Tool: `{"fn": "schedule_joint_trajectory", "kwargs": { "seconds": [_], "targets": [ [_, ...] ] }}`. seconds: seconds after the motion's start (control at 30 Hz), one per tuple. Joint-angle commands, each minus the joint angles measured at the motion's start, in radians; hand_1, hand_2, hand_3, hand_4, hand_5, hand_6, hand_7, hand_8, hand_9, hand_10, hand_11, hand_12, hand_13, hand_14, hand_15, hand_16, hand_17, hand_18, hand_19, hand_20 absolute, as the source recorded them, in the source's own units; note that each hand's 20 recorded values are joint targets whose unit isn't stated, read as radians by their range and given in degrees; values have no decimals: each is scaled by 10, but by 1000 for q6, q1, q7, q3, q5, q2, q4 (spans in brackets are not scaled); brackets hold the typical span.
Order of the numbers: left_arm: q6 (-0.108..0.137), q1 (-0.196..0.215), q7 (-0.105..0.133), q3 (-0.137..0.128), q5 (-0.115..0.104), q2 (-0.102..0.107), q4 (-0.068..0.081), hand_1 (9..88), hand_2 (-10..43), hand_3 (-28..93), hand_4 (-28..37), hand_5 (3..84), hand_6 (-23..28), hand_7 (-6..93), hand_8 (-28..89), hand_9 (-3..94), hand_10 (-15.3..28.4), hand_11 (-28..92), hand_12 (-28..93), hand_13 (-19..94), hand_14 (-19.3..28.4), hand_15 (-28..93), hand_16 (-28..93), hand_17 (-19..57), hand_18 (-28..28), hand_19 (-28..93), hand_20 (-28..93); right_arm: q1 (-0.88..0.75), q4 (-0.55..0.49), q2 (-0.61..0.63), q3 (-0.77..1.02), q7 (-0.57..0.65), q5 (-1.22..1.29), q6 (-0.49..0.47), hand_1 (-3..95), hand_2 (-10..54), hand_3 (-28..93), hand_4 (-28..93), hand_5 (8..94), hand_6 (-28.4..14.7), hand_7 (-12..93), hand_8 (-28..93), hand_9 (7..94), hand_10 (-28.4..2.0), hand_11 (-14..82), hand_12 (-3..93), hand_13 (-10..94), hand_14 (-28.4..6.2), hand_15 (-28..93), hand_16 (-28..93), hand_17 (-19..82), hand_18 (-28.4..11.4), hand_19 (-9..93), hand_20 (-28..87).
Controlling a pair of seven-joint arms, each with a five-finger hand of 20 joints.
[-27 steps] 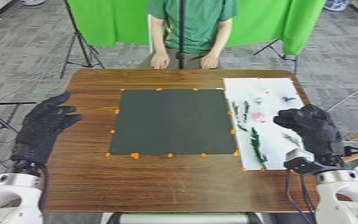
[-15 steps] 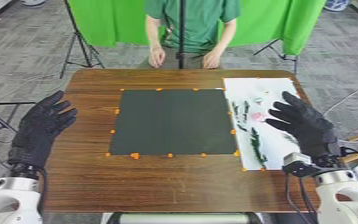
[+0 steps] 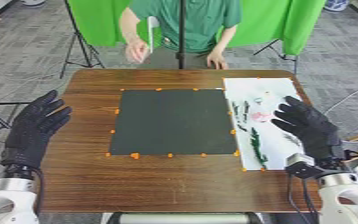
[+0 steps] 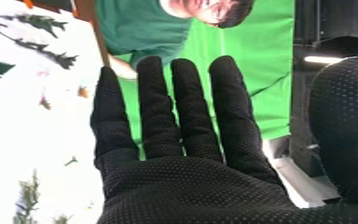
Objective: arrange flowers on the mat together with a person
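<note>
My right hand (image 3: 307, 125) is above the right edge of the white sheet, open and holding nothing; in the right wrist view the same hand (image 4: 184, 185) has straight, spread fingers. My left hand (image 3: 35, 122) stays at the table's left edge, open as well. The dark mat (image 3: 171, 122) lies bare in the middle. On the white sheet (image 3: 246, 87) lie a pink flower (image 3: 262, 116), a long green sprig (image 3: 256, 146) and small dark sprigs (image 3: 239, 111). A leafy stem (image 4: 42, 47) shows in the right wrist view.
Orange markers (image 3: 135, 155) line the mat and sheet. Across the brown table (image 3: 144, 187), a person has one hand (image 3: 138, 51) raised beyond the far edge and the other hand (image 3: 217, 60) at that edge.
My right hand has gone from curled to open. My left hand has shifted slightly outward. The person's hand on the view's left has risen from near the table edge.
</note>
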Motion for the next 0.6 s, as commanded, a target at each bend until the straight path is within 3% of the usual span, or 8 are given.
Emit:
{"fn": "schedule_joint_trajectory", "kwargs": {
  "seconds": [0.03, 0.13, 0.6],
  "targets": [
    [8, 13, -2, -2, -12, -3, -2, 322, -27, 677, -223, 355, 14, 241, -108, 291, 121, 280, 151, 279, 151, 319, 9, -21, 222, 501, 66, -13, -8, -9, 13, -9, -7, 16, 174, -7, 875, -281, 457, -30, 158, -95, 430, -146, 116, 214, 361, -130, 160, 289, 120, -208, 376, 208],
    [17, 25, 1, -6, -21, -1, -8, 321, -25, 678, -223, 358, 17, 242, -107, 295, 124, 282, 152, 281, 152, 320, 9, -21, 221, 501, 67, -19, -9, -9, 18, -4, -3, 16, 173, -6, 874, -282, 459, -30, 160, -96, 431, -146, 117, 214, 361, -130, 159, 289, 116, -210, 374, 208],
    [15, 30, -4, 0, -26, 1, -5, 317, -14, 686, -228, 367, 20, 244, -107, 310, 128, 289, 153, 297, 160, 340, 7, -18, 219, 503, 72, -37, -15, -13, 29, 6, -2, 19, 174, 4, 874, -280, 466, -31, 167, -97, 438, -151, 128, 216, 365, -131, 172, 290, 116, -214, 393, 218]
  ]
}}
